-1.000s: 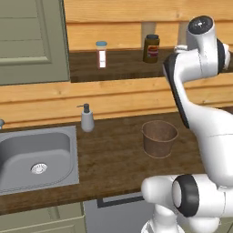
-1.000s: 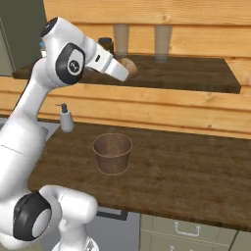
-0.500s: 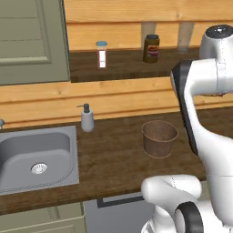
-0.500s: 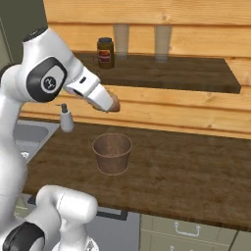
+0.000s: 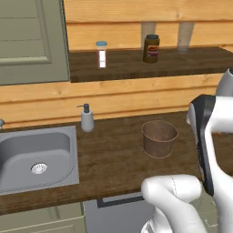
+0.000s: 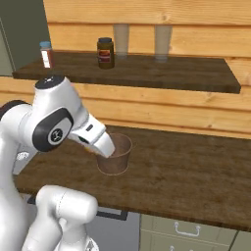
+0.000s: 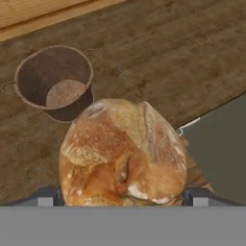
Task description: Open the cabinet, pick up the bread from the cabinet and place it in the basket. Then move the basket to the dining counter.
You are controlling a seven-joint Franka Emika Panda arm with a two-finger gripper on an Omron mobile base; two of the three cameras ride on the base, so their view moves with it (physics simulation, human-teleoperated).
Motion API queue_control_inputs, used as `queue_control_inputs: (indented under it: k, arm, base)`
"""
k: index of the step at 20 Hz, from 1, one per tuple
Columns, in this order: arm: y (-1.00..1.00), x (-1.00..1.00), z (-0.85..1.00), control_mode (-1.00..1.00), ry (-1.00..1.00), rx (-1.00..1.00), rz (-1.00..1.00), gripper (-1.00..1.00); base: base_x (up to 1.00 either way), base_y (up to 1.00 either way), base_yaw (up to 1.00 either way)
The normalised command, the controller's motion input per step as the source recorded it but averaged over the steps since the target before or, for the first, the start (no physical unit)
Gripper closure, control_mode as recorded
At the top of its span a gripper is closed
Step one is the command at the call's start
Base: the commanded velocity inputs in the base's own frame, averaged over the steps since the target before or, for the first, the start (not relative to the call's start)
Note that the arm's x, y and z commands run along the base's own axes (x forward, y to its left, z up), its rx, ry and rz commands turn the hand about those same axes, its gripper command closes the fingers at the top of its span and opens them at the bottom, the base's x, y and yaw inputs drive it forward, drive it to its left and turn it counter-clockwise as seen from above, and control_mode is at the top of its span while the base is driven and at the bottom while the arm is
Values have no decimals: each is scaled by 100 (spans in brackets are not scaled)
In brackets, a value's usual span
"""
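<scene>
The gripper [image 7: 123, 196] is clamped on the bread [image 7: 123, 153], its two dark finger tips standing wide apart at either flank of the loaf because the lump is broad enough to fill the whole gap between them. In the hand view the bread sits right up against the camera, carried above the dark worktop [image 7: 158, 62] near its front edge, with the basket [image 7: 54, 79] farther off and to the upper left, well apart from it. That placement reads as a carry toward the drop: the basket stands upright on the worktop with its mouth open and nothing in it, ready to take the load (its floor shows bare and pale through the rim).

From the right base view the arm's hand end slants down just in front of the basket [image 6: 115, 156], hiding its left side. In the left base view the basket [image 5: 159, 138] stands to the right of the sink [image 5: 36, 157], below the cabinet's shelf board [image 5: 150, 66].

The bread itself is a rounded, crusty tan-brown lump with a paler floury top, a split seam along its crown and darker orange-brown patches low on the near face.
</scene>
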Motion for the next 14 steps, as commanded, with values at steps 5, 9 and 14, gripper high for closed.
queue_control_inputs:
  k: [5, 9, 14]
  arm:
    - [1, 53, -59, -100, 9, 2, 14, 100]
    - [5, 96, -59, -100, 30, 12, 31, 100]
    - [5, 84, -13, -100, 8, 6, 24, 100]
  base:
    - [0, 0, 0]
    - [0, 0, 0]
    - [0, 0, 0]
